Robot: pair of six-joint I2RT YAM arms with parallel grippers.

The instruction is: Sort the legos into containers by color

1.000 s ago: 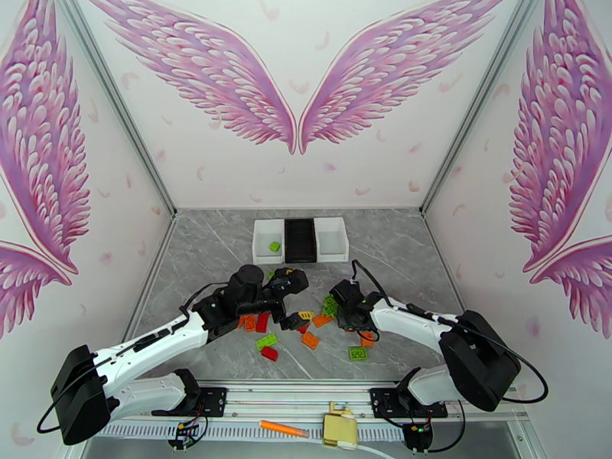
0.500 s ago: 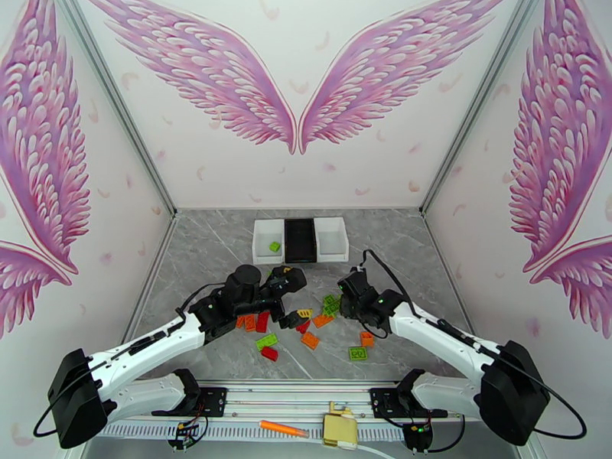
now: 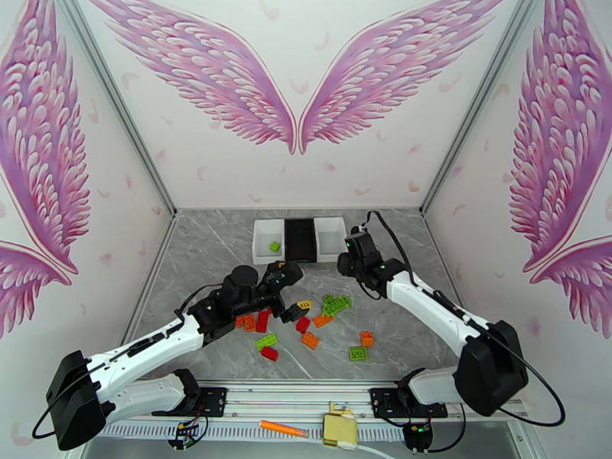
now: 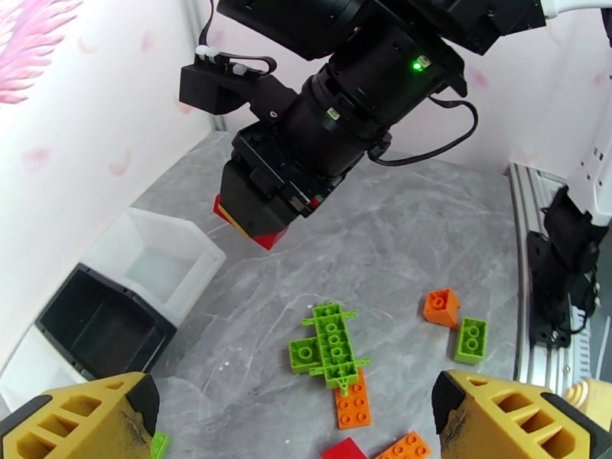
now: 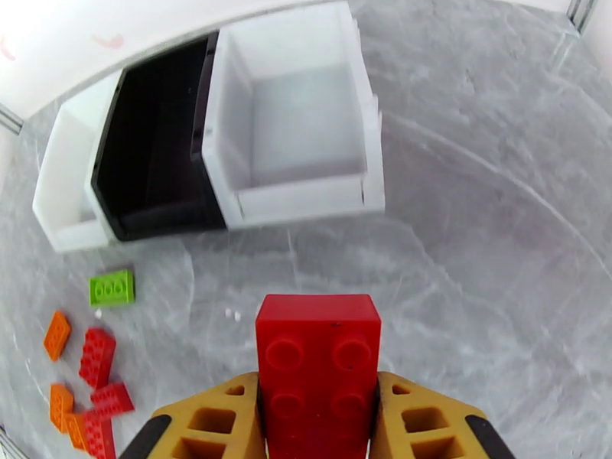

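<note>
- Plenty left to sort: loose legos strewn mid-worktop toward the near edge, red, orange and green mixed.
- Poised over them, left gripper, fingers spread wide, gripping nothing.
- Further out, one red brick pinched by its flat sides in the right gripper, just short of the right white bin.
- Likely light, rigid, slick plastic; best clamped squarely across smooth walls, never studs.
- Along the far edge, black bin in the middle, a green brick lying in the left white bin.

Lighting bright, even, diffuse; shadows on the desk soft and faint. Overhead view sharp, corners stretched. Right wrist view: white bin washed out, mild blur.
</note>
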